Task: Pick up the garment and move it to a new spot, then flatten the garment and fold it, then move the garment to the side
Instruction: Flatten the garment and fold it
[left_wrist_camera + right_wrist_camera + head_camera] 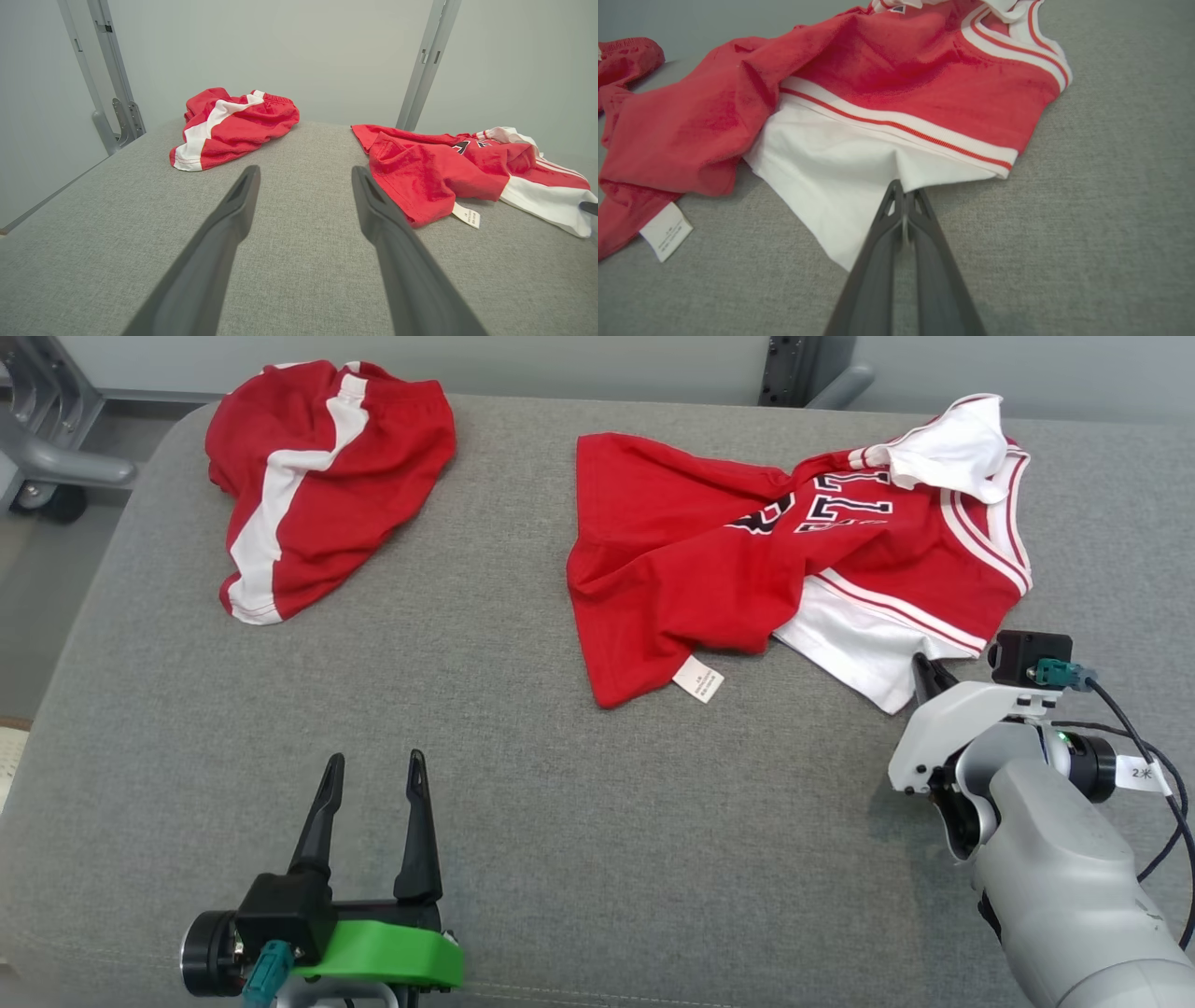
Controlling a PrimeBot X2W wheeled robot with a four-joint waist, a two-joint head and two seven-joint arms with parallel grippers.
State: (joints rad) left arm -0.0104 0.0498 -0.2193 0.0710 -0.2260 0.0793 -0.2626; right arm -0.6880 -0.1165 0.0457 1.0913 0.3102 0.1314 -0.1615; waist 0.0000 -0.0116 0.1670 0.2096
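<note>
A crumpled red-and-white jersey, the garment (747,560) (434,172) (896,79), lies at the right of the grey padded table (523,784). My right gripper (922,674) (903,193) is shut on the near edge of the jersey's white part, its fingertips pinching the cloth, as the right wrist view shows. My left gripper (373,777) (303,177) rests open at the front left, well clear of the jersey, nothing between its fingers. A white label (698,678) hangs from the jersey's red hem.
Red shorts with a white stripe (317,476) (233,126) lie at the table's back left. Grey metal frame posts (112,79) stand behind the table. Bare grey cloth stretches between the two garments and across the front.
</note>
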